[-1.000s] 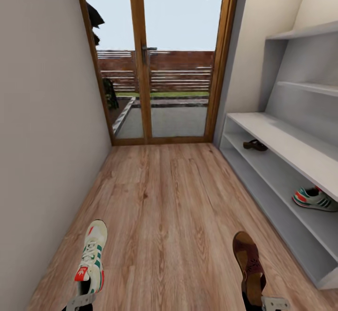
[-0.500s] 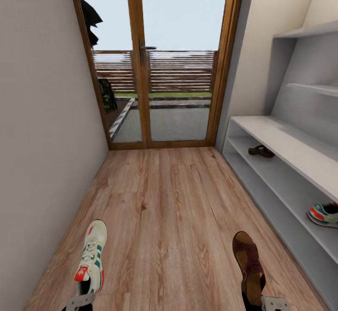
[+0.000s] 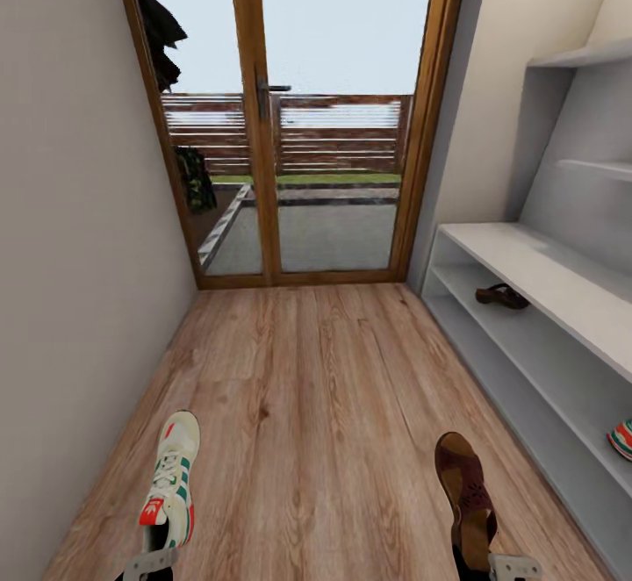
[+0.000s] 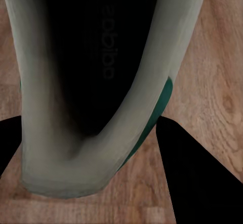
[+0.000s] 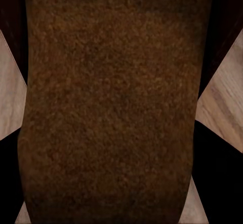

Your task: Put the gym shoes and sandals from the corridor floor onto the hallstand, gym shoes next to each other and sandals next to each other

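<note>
Two end effectors sit at the bottom edge of the head view, each clenched on a shoe. The left end effector grips the heel of a white low gym shoe with green side stripes and a red-orange heel patch, held toe-forward above the light brown wood-plank corridor floor; in the left wrist view the shoe's dark opening and pale collar lie between the black fingers. The right end effector holds the heel of a dark brown leather slip-on sandal, whose suede-like insole spans the right wrist view. To the right stands the pale grey-white hallstand: a second brown sandal rests on its upper open shelf near the far end, and the heel of another gym shoe shows on that shelf at the picture's right edge, well apart from it. A wood-framed glass door closes the corridor ahead.
</note>
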